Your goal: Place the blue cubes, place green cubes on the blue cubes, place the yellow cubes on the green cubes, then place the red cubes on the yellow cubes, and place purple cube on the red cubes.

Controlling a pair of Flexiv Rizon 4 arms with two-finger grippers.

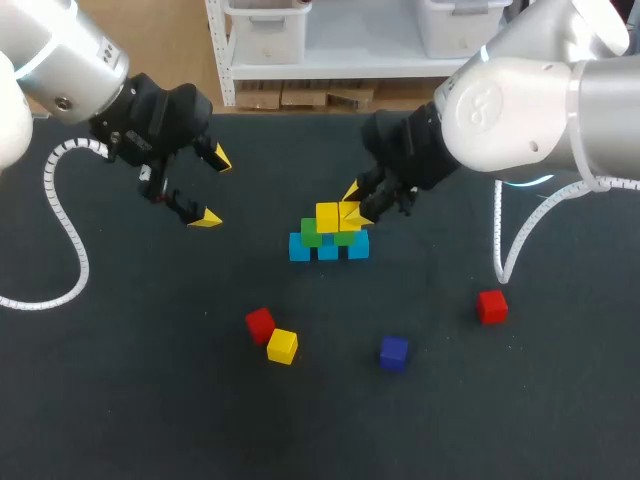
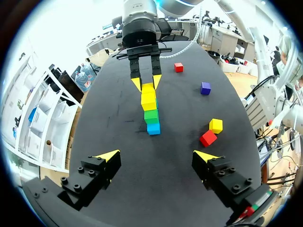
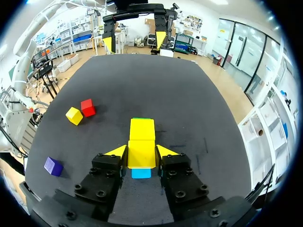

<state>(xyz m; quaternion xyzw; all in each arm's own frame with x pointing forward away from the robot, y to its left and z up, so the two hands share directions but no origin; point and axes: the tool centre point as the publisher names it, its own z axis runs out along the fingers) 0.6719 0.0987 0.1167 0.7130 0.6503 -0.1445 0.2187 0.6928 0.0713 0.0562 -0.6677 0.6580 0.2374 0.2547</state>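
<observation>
My left gripper (image 1: pixel 213 188) hangs far left, fingers apart and empty. My right gripper (image 3: pixel 141 151) is clamped on a yellow cube (image 1: pixel 350 215) atop the right-hand green cube (image 1: pixel 345 238). I judge this the yellow layer, so next I release gently and lift straight up.

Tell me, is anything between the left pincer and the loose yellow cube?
Yes: a red cube sits right beside the yellow cube, on the left pincer's side. Nothing lies on top of it.
</observation>
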